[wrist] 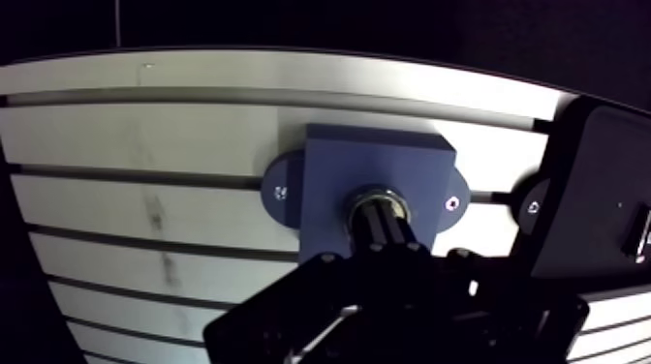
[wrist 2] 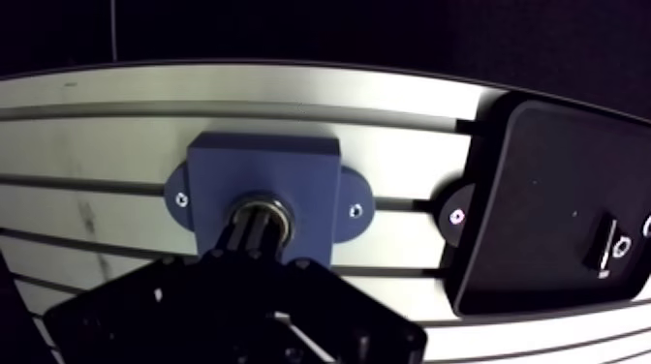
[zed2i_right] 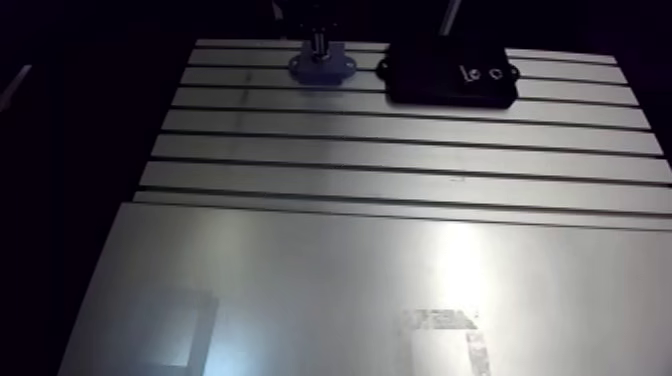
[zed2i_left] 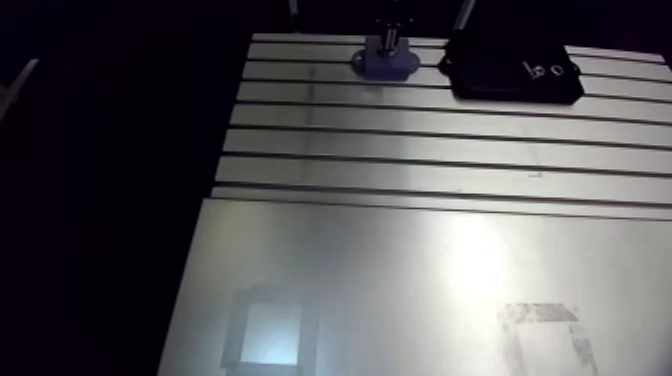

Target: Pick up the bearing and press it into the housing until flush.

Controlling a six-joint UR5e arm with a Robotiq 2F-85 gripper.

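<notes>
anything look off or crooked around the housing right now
Nothing stands out. The blue housing sits flat and square on the slotted table, the bearing ring looks level in its bore under the gripper, and the black tray lies flat beside it.

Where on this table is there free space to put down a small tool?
The slotted rows between the blue housing, the black tray and the smooth plate are bare; the plate itself too. Crowded: the far edge, where housing, tray and gripper stand close together.
</notes>
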